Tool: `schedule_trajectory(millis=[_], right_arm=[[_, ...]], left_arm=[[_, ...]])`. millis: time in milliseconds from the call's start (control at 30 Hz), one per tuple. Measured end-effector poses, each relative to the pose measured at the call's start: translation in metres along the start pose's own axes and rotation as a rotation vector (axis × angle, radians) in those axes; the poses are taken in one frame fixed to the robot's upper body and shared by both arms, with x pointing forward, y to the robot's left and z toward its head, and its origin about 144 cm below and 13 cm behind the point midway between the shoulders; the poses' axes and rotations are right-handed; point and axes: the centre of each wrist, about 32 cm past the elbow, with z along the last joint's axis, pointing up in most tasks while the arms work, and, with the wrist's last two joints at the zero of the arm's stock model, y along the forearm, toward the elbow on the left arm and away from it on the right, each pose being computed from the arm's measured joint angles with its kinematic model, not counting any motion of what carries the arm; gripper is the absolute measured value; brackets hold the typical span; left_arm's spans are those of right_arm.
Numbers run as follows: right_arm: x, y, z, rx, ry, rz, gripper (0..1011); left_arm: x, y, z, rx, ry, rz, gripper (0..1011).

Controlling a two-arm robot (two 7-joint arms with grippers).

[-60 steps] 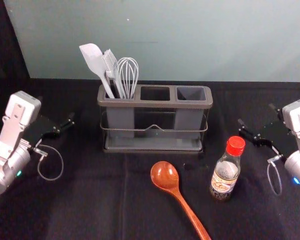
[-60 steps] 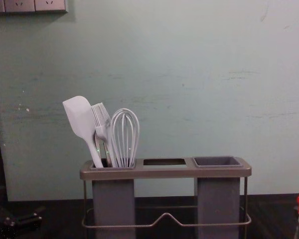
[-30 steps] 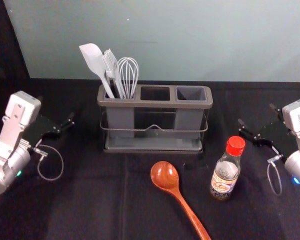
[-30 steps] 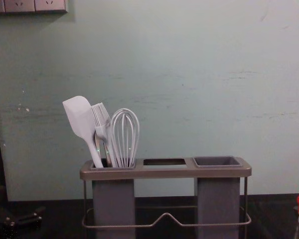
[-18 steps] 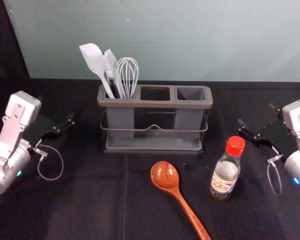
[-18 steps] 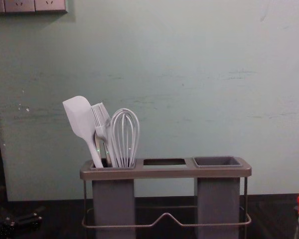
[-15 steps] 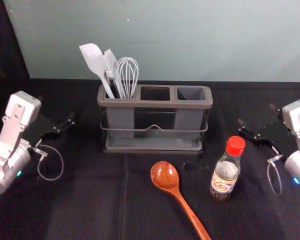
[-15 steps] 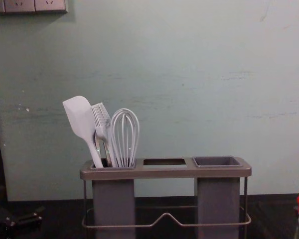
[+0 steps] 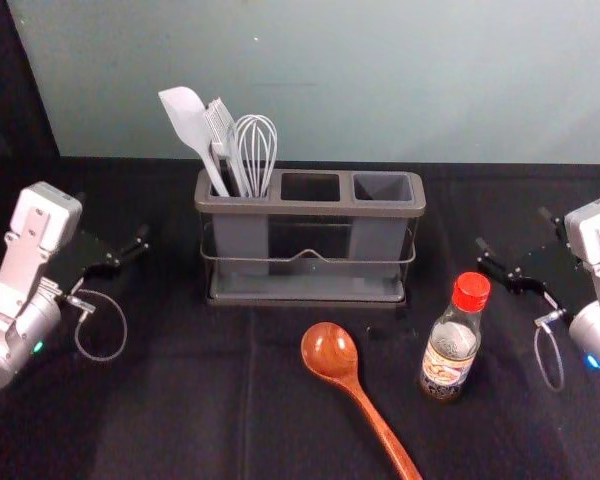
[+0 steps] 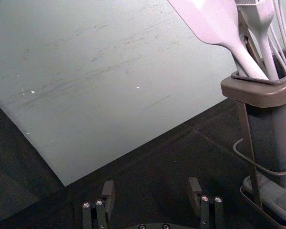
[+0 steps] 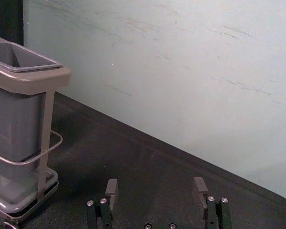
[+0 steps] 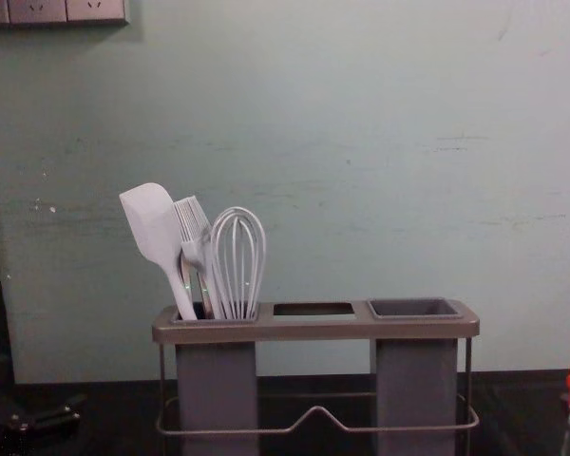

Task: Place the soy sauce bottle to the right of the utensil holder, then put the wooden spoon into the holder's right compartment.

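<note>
Bottle [image 9: 447,362] stands at lower right, its placing seemingly first step, so right gripper [image 9: 512,228], empty and wide open at right edge, should reach around it, left gripper [image 9: 111,217] idling far left.

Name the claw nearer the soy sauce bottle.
Right. The right claw is beyond the soy sauce bottle, to its right; the left claw is far to the bottle's left, past the utensil holder.

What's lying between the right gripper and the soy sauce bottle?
Nothing: the head view shows bare black cloth between the open right gripper and the soy sauce bottle.
</note>
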Motion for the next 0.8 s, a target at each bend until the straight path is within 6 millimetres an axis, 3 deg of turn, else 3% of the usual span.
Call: schedule_trajectory(millis=[800], right_arm=[[0.0001,-0.0022,-0.0015,0.003,-0.001,-0.002,1002]], left_arm=[[0.0000,0.0000,0.0000,0.000,0.000,0.000,1005]])
